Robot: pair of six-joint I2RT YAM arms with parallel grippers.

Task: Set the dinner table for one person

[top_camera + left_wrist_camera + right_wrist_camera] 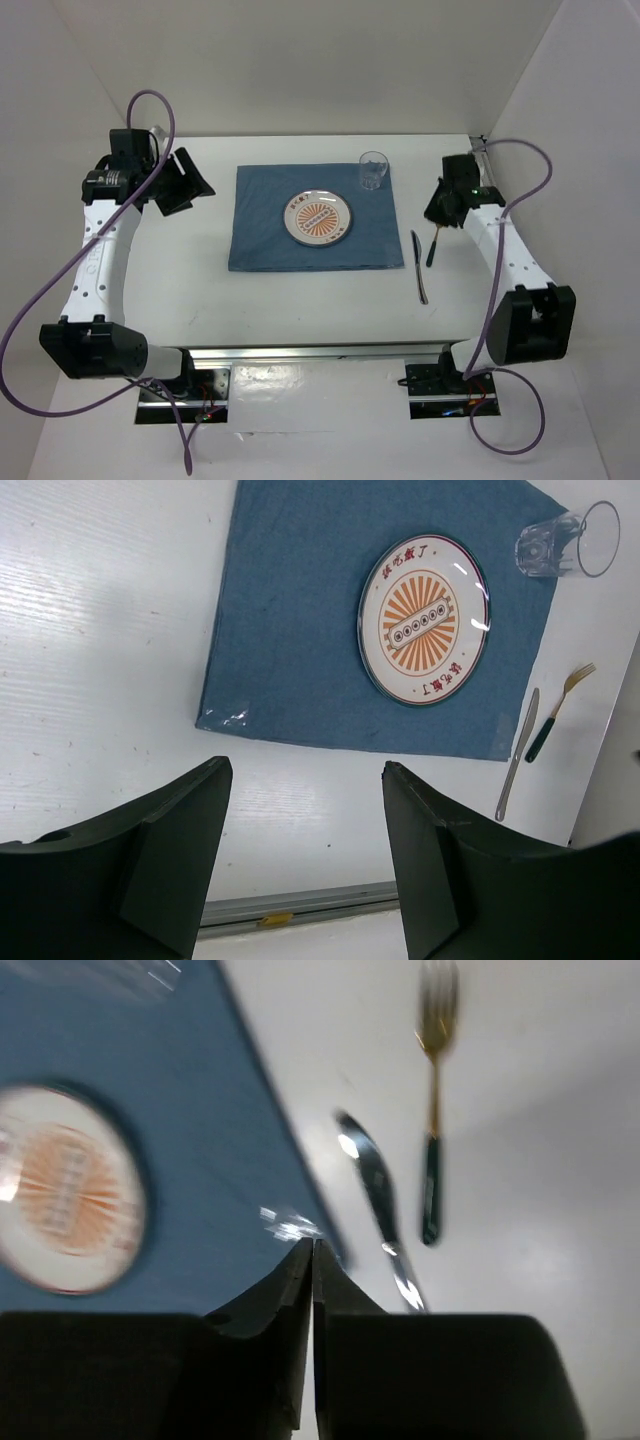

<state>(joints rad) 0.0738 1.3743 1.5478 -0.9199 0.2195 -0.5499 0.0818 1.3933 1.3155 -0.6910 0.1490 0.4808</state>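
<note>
The dinner table (180, 270) is a white tabletop with a blue placemat (260, 225) at its middle. A plate with an orange sunburst (319, 218) lies on the mat, and a clear glass (373, 171) stands at the mat's far right corner. A knife (419, 265) and a green-handled fork (433, 248) lie right of the mat. My left gripper (185, 182) is open and empty, raised left of the mat; its view shows the plate (424, 619). My right gripper (440, 215) is shut on nothing, above the fork (433, 1160) and knife (375, 1185).
White walls enclose the table on the left, back and right. A metal rail (290, 908) runs along the table's near edge. Purple cables (40, 300) loop from both arms beside the table.
</note>
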